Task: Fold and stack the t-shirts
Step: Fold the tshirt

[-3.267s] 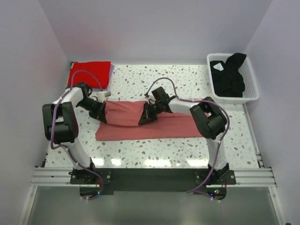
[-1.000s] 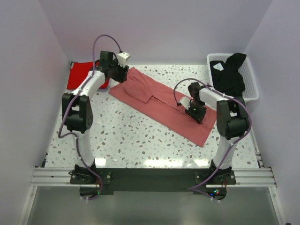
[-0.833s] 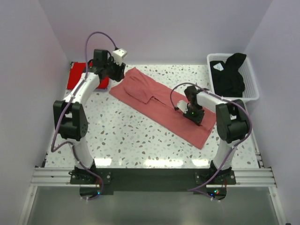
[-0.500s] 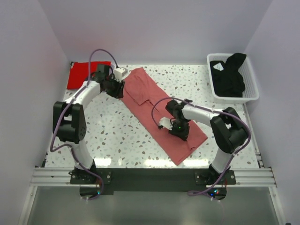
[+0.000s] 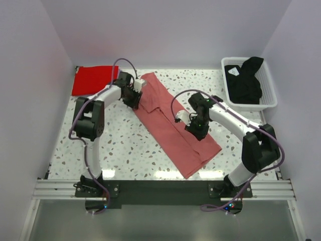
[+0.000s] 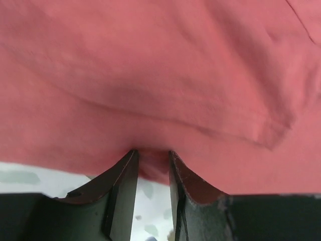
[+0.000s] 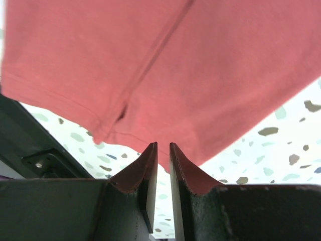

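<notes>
The salmon-pink t-shirt (image 5: 168, 128), folded into a long strip, lies diagonally from the back left towards the near middle of the table. My left gripper (image 5: 135, 96) is part open at its back left edge; in the left wrist view (image 6: 152, 153) pink cloth (image 6: 160, 75) shows between the fingers. My right gripper (image 5: 199, 131) is slightly open above the strip's right edge; in the right wrist view (image 7: 163, 145) the cloth (image 7: 175, 60) lies below the nearly closed fingertips. The red t-shirt (image 5: 94, 79) lies folded at the back left corner. The black t-shirt (image 5: 246, 80) is crumpled in the basket.
The white slatted basket (image 5: 271, 83) stands at the back right corner. The speckled white table (image 5: 125, 145) is walled on the left, back and right. The arms' base rail (image 5: 160, 188) runs along the near edge.
The pink strip has swung from a shallow slant to a steeper diagonal, its lower end nearer the front. My left gripper moved right and back, then nearer; my right gripper moved left and nearer, then back right.
</notes>
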`<move>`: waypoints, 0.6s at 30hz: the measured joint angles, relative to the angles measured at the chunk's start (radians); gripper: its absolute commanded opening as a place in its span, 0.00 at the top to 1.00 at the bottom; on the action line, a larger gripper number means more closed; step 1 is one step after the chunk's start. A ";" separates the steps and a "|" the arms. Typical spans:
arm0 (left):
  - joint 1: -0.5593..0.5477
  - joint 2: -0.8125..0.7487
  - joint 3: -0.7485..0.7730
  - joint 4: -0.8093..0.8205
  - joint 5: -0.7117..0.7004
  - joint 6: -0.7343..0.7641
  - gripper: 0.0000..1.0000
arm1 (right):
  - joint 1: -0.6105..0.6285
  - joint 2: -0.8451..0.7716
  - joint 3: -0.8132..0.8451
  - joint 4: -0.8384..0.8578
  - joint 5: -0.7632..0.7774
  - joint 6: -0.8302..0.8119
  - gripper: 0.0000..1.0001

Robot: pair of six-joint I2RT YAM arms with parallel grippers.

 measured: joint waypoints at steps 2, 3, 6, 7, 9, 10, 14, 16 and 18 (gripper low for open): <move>-0.003 0.051 0.066 0.004 -0.020 0.001 0.66 | -0.046 0.019 0.000 0.000 0.008 -0.015 0.81; -0.005 0.074 0.103 -0.002 -0.025 0.002 0.67 | -0.066 0.030 0.000 0.000 0.013 -0.023 0.81; -0.016 0.154 0.223 -0.008 -0.052 0.004 0.68 | -0.094 0.061 0.000 0.003 0.031 -0.049 0.81; -0.019 0.187 0.274 -0.007 -0.061 0.006 0.67 | -0.094 0.069 0.000 0.005 0.031 -0.056 0.81; -0.025 0.264 0.399 -0.018 -0.077 0.013 0.64 | -0.087 0.092 0.000 0.012 0.029 -0.066 0.81; -0.028 0.306 0.467 -0.019 -0.082 0.016 0.62 | -0.082 0.106 0.000 0.017 0.027 -0.069 0.82; -0.031 0.368 0.565 0.000 -0.089 0.043 0.50 | -0.043 0.188 0.000 0.043 0.025 -0.069 0.83; -0.027 0.361 0.555 0.008 -0.083 0.056 0.47 | -0.011 0.223 -0.006 0.062 0.022 -0.066 0.85; -0.023 0.344 0.539 0.002 -0.060 0.060 0.45 | 0.024 0.248 -0.016 0.075 0.009 -0.062 0.85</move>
